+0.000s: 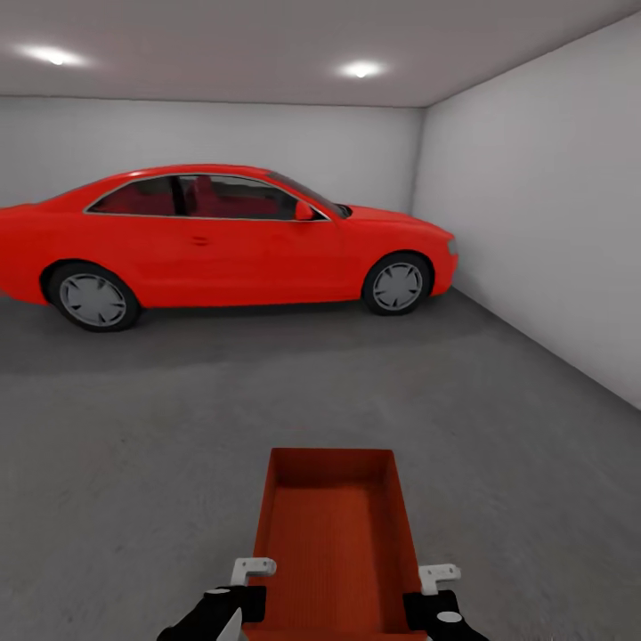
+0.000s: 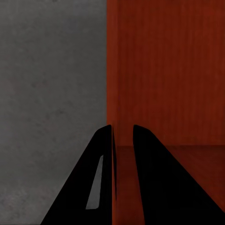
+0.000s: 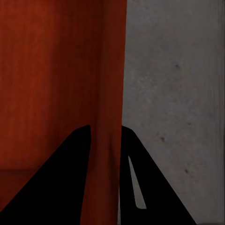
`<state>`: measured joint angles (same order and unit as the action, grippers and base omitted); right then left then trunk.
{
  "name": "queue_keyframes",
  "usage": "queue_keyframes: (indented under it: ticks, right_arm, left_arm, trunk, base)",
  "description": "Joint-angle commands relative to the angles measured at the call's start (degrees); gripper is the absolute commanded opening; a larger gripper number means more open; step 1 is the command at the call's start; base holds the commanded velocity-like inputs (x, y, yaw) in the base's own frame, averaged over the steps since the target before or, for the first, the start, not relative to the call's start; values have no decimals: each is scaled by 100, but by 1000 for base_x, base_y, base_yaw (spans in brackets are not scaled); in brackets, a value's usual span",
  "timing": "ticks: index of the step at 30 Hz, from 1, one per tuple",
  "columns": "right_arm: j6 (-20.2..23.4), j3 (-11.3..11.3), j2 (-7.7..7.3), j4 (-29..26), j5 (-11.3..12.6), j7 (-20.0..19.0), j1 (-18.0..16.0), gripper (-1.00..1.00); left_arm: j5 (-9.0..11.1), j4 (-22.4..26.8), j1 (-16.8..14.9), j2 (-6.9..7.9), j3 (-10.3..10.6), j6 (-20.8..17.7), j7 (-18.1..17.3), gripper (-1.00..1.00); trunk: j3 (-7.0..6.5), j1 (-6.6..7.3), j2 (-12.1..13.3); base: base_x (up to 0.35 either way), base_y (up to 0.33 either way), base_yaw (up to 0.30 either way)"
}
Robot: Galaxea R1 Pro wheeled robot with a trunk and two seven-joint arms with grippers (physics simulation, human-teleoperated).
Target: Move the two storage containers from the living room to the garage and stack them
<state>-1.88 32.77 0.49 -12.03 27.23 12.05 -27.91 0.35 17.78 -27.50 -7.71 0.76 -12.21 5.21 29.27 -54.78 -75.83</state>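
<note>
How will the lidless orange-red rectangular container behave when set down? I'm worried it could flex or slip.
The orange-red container is pinched at each thin side wall by the left gripper and right gripper, so the walls may flex slightly. Empty, it is probably light. Its flat bottom should sit steadily on the grey concrete floor.

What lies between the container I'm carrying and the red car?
Only bare grey floor, seen in the head view, separates the container from the red car.

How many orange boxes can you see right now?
1. The storage container is held out in front of the robot over the grey floor, with the left gripper and right gripper each pinching a side wall. A second box isn't visible here.
</note>
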Motion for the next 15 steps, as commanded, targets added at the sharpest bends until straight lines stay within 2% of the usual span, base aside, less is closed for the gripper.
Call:
queue_keyframes:
  ticks: [1,15]
  right_arm:
    - [-32,10,4,34,143,104,-3,-100]
    - [-32,10,3,34,143,104,-3,-100]
  left_arm:
    - [-141,33,-1,-4,-50,61,59,-100]
    - [-141,33,-1,-7,-50,61,56,-100]
  trunk:
    - [5,0,-3]
    - [5,0,-3]
  base:
    - [0,0,-261]
    - [0,0,-261]
